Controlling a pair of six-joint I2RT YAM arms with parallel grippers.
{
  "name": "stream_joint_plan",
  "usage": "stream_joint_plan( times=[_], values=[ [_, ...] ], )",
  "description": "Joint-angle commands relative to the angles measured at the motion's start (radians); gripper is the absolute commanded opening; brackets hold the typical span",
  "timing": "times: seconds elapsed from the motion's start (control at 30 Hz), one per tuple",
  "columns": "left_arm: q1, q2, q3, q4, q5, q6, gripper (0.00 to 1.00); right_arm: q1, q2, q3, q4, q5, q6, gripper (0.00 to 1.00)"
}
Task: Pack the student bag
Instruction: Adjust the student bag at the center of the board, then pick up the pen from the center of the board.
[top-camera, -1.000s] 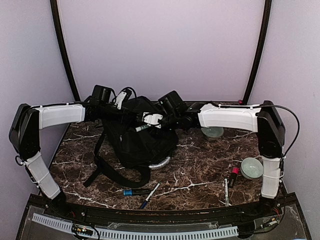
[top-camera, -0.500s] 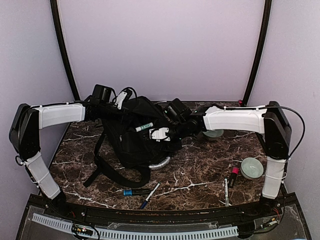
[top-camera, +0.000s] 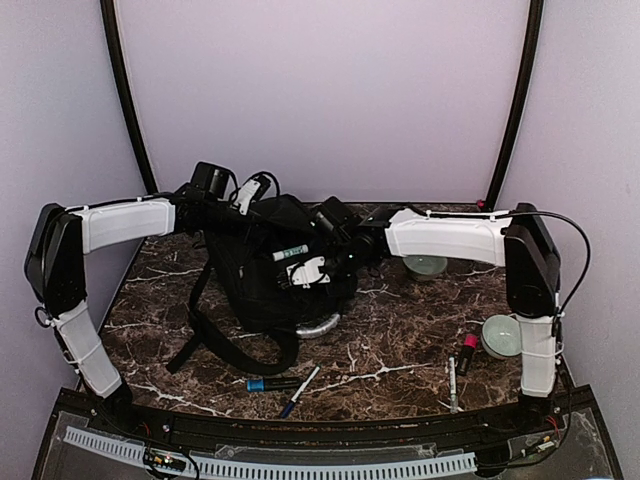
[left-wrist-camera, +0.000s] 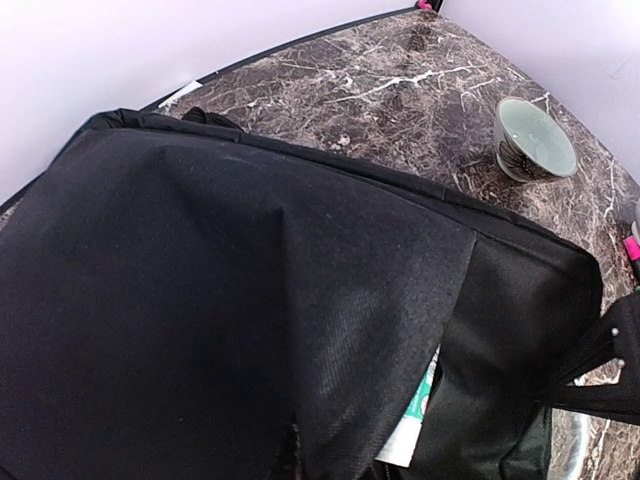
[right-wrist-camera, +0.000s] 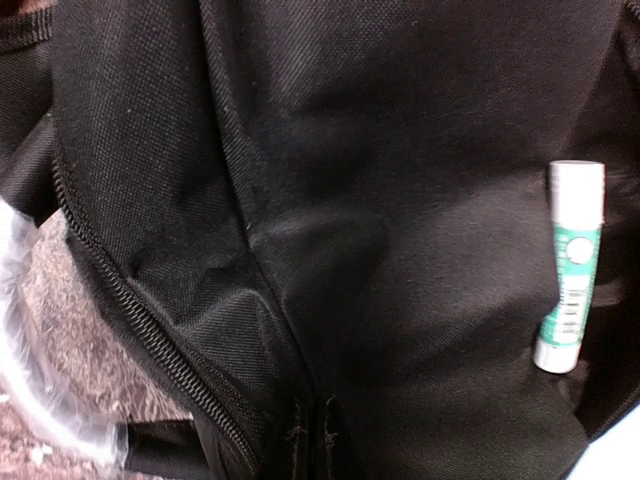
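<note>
The student bag (top-camera: 262, 290), a big black soft backpack, stands at the back middle of the table with its straps trailing toward the front left. A green-and-white glue stick (top-camera: 288, 254) pokes out of its open top and shows upright in the right wrist view (right-wrist-camera: 572, 265). My left gripper (top-camera: 245, 197) is shut on the bag's upper rear edge, holding the fabric up. My right gripper (top-camera: 305, 270) is shut on a fold of the bag's front panel beside the zip (right-wrist-camera: 140, 320). Fabric hides the fingers in the left wrist view.
A green bowl (top-camera: 427, 265) sits behind the right arm, a second bowl (top-camera: 502, 336) at the right edge. A pink marker (top-camera: 467, 352) and a pen (top-camera: 452, 380) lie near it. A blue-capped marker (top-camera: 272, 383) and another pen (top-camera: 300, 391) lie at the front. Clear plastic (top-camera: 320, 326) pokes out beside the bag.
My right gripper has dropped from the glue stick at the bag's mouth to the front panel and shut on the fabric. The left arm shifted slightly, keeping its hold.
</note>
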Motion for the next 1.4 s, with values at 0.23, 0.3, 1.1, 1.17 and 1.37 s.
stream_joint_plan(
  times=[0.23,0.3,1.1,1.17,1.37],
  values=[
    [0.022,0.156,0.455,-0.224,-0.180,0.149,0.00,-0.148,-0.193,0.346,-0.124,-0.266,0.101,0.00],
    [0.028,0.172,0.521,-0.252,-0.253,0.155,0.00,-0.176,-0.216,0.343,-0.088,-0.282,0.123,0.00],
    [0.034,0.137,0.217,-0.005,-0.112,-0.103,0.00,-0.228,-0.310,-0.181,0.017,-0.329,0.162,0.20],
    [0.034,0.135,0.200,0.011,-0.103,-0.115,0.00,-0.209,-0.330,-0.178,-0.035,-0.404,0.187,0.30],
    [0.035,0.132,0.205,0.014,-0.037,-0.164,0.00,-0.039,-0.335,-0.233,-0.072,-0.412,0.221,0.36]
  ],
)
